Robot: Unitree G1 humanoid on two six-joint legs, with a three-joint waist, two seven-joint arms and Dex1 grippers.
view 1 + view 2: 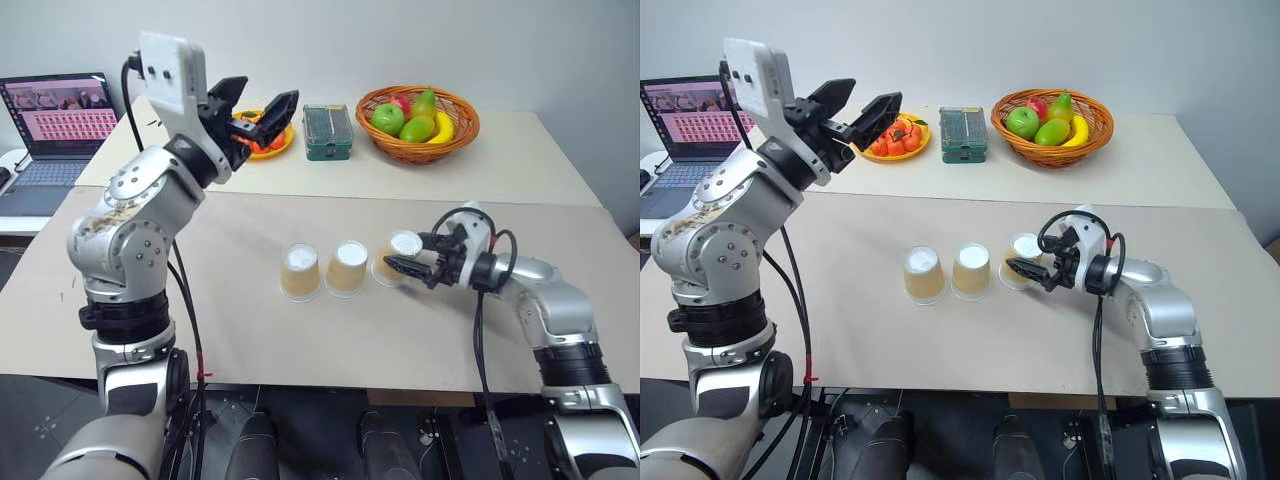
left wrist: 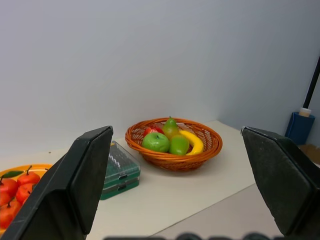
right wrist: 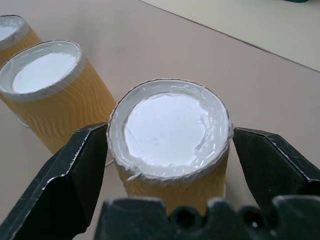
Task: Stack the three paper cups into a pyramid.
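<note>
Nearest the right gripper (image 1: 412,256), on the beige surface (image 1: 300,340): the rightmost small tapered tan kraft-paper cup with ribbed sides and a white round end up (image 1: 397,256), standing upside down on its wide mouth, long axis upright. Black fingers (image 3: 75,175) spread wide, one on each flank of that cup, not clenched; in the right wrist view a narrow gap at each side, so cup bracketed but by the look of it not yet squeezed. Gripper pointing roughly level and toward the left, cup directly ahead between the fingers, near their tips. Judged step: closing on this cup before lifting it. Right arm clearly the nearer one. Just left of that cup, the middle matching cup (image 1: 348,266), also inverted, and left again the third matching cup (image 1: 300,271), those two close side by side, a likely base for the pyramid; top spot over their joint still bare. Coming move turns on a lift well up. Farther off, left gripper (image 1: 261,112) raised high above the far left of the surface, fingers released and wide, holding nothing, well apart from all cups. Beyond it, a wicker basket of fruit (image 1: 462,128).
</note>
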